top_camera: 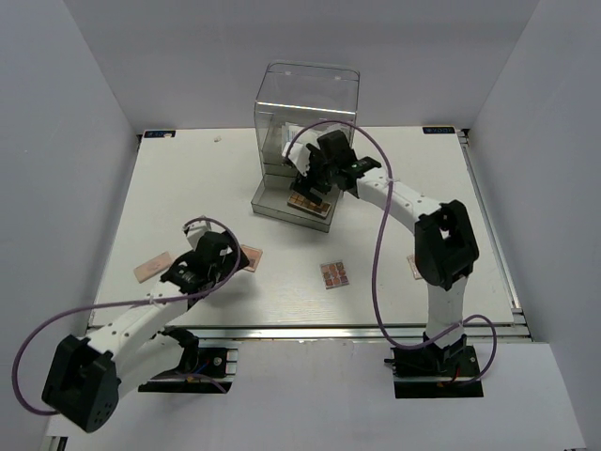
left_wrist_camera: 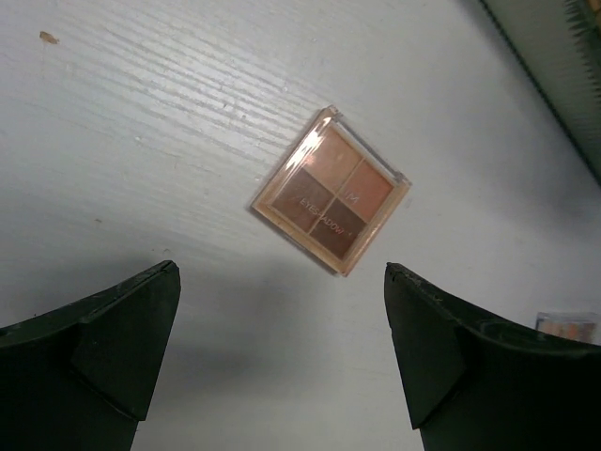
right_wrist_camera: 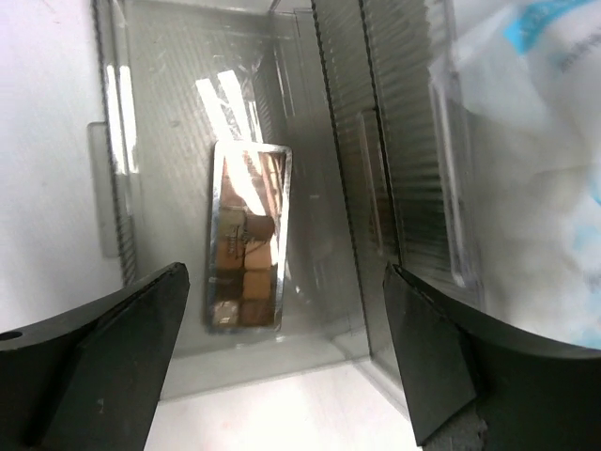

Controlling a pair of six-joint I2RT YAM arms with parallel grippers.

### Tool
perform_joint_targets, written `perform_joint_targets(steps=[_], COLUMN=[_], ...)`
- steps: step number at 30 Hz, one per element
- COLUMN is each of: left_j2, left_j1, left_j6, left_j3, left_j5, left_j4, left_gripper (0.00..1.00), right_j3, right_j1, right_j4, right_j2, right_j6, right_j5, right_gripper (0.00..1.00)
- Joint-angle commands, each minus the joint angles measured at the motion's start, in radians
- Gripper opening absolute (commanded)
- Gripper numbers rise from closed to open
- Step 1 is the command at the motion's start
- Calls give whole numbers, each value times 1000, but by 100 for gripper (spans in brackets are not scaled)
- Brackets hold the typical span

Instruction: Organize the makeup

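A brown four-pan palette (left_wrist_camera: 331,193) lies flat on the table just ahead of my open, empty left gripper (left_wrist_camera: 282,270); in the top view this palette (top_camera: 250,256) is beside the left gripper (top_camera: 228,256). My right gripper (top_camera: 317,184) is open and empty over the pulled-out clear drawer (top_camera: 272,209). A long narrow palette (right_wrist_camera: 249,235) lies in that drawer (right_wrist_camera: 150,141), ahead of the right gripper (right_wrist_camera: 285,270). A white blue-printed packet (right_wrist_camera: 526,160) sits inside the box. A pink palette (top_camera: 152,267) and a multicoloured palette (top_camera: 333,274) lie on the table. No round black pot shows.
The clear acrylic drawer box (top_camera: 310,103) stands at the back centre. Another small palette (top_camera: 413,267) lies partly hidden by the right arm. A small item (left_wrist_camera: 568,326) shows at the lower right of the left wrist view. Walls enclose the table on three sides.
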Motion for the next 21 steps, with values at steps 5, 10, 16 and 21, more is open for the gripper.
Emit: perform_joint_targets(steps=[5, 10, 16, 21], left_j2=[187, 327, 470, 528], left_j1=[-4, -5, -5, -5], left_j6=[-77, -37, 222, 471], left_j3=[132, 202, 322, 357], left_j5=[0, -2, 67, 202], left_j4=[-69, -60, -60, -66], left_gripper=[98, 98, 98, 98], right_j3=[-219, -455, -562, -582], right_j1=[-20, -42, -141, -227], right_j4=[5, -3, -27, -33], right_j2=[-429, -638, -749, -775], right_j6=[140, 190, 227, 265], right_j5=[-74, -70, -110, -168], right_gripper=[89, 89, 89, 89])
